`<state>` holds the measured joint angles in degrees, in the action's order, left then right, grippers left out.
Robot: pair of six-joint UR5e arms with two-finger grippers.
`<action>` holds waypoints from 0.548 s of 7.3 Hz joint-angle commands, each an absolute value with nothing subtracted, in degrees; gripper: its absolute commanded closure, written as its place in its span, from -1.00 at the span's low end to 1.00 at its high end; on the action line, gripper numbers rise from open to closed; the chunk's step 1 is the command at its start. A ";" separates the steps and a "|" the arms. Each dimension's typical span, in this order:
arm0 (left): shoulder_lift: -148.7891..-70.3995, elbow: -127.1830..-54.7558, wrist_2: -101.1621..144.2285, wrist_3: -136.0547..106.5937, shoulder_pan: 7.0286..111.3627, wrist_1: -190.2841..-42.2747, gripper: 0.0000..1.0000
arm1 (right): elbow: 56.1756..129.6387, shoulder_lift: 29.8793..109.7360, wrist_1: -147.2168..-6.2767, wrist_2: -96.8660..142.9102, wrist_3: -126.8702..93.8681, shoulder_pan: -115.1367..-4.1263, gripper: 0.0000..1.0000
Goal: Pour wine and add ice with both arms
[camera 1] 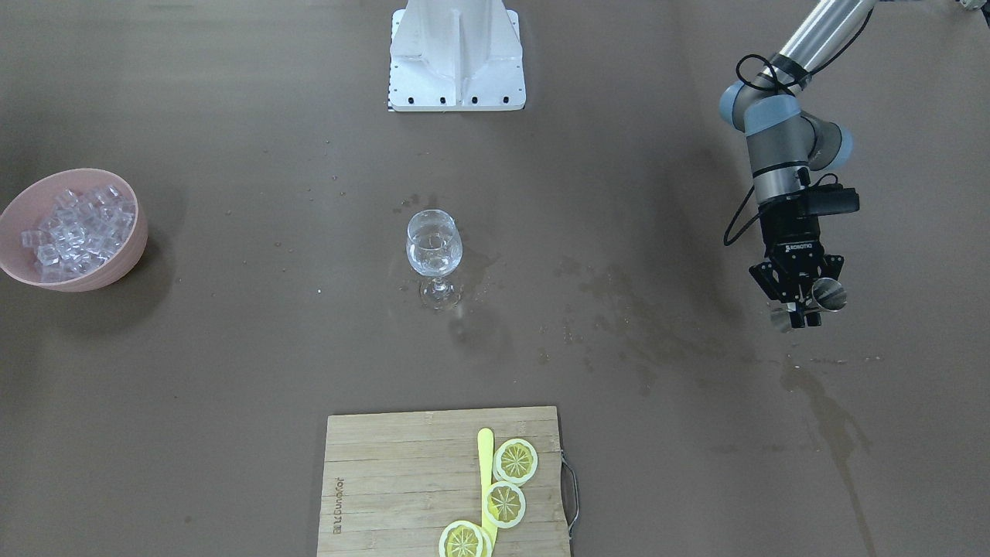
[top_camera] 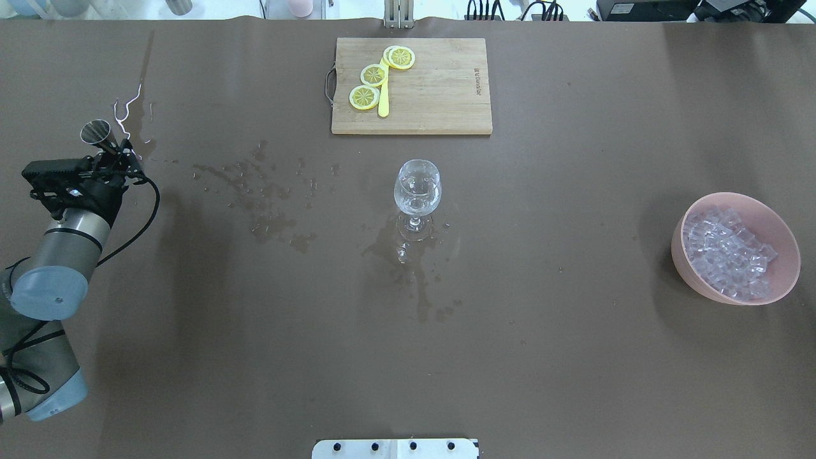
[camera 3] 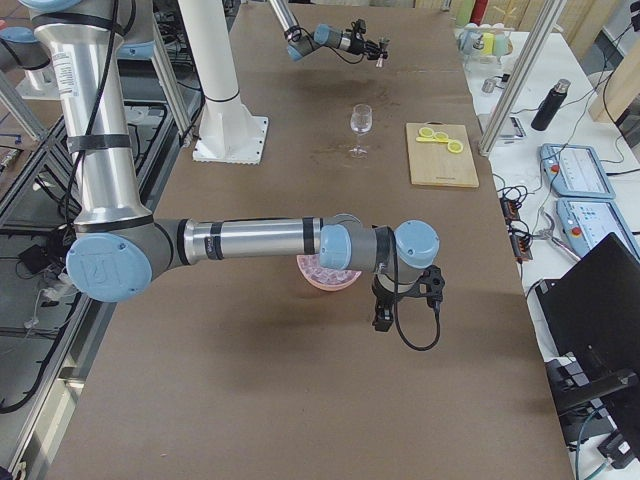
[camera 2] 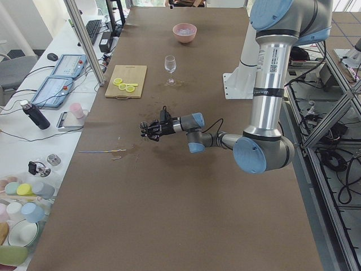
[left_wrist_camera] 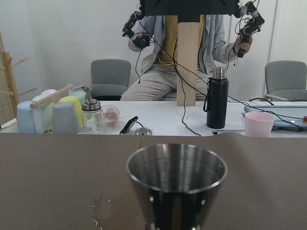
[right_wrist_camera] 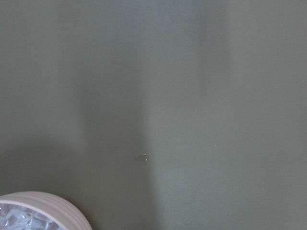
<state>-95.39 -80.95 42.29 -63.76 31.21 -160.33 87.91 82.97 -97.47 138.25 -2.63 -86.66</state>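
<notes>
The wine glass [camera 1: 434, 246] stands upright mid-table and holds a little clear wine [top_camera: 416, 199]. My left gripper [camera 1: 800, 302] is far to the glass's side, low over the table, shut on a small steel cup [camera 1: 829, 293]. The cup's open mouth faces up in the left wrist view [left_wrist_camera: 176, 178], and no liquid shows inside. The ice [top_camera: 727, 252] fills a pink bowl [top_camera: 692, 278] at the other end. My right gripper [camera 3: 383, 318] hangs beside that bowl; I cannot tell whether it is open or shut.
A wooden cutting board [top_camera: 440, 95] with three lemon slices and a yellow knife lies at the far edge beyond the glass. Dark wet stains [top_camera: 268, 210] spread between the glass and my left gripper. The bowl's rim [right_wrist_camera: 43, 203] shows at the lower left of the right wrist view.
</notes>
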 commanded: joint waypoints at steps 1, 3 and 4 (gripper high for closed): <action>-95.45 -80.77 41.75 -64.68 30.42 -159.87 1.00 | 87.98 82.97 -97.47 138.25 -2.64 -86.66 -1.00; -95.54 -81.12 41.75 -64.95 29.45 -159.17 1.00 | 87.98 82.97 -97.47 138.25 -2.64 -86.66 -1.00; -95.62 -81.21 41.75 -64.95 29.27 -159.17 1.00 | 87.89 82.97 -97.47 138.25 -2.64 -86.66 -1.00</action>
<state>-95.53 -81.04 41.75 -64.86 29.59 -159.26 87.97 82.97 -97.47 138.25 -2.64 -86.66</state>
